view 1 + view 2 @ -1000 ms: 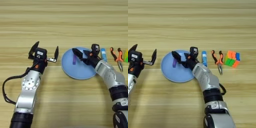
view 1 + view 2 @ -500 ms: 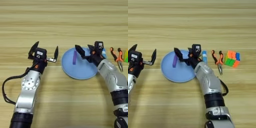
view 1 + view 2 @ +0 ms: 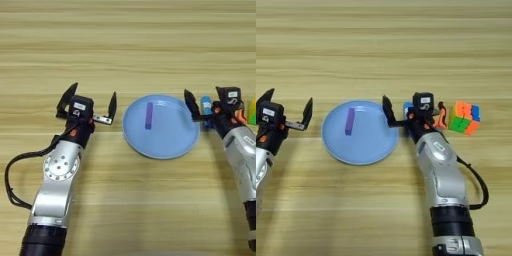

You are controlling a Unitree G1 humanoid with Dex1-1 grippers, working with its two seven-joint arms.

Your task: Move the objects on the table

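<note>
While plate point(image 3: 165, 145) holds purple bar point(image 3: 149, 115) | both jaws released, empty

Purple bar point(image 3: 149, 115) lying on the blue plate point(image 3: 170, 145), mid-table point(image 3: 125, 45), nothing touching it. R gripper point(image 3: 207, 107) sits at the plate's right rim, fingers spread wide — blue tube point(image 3: 205, 105) just behind it, between the fingers. Orange and green bits at the far right edge, cut off. L gripper point(image 3: 89, 100) left of the plate, apart from it — fingers wide, empty.
</note>
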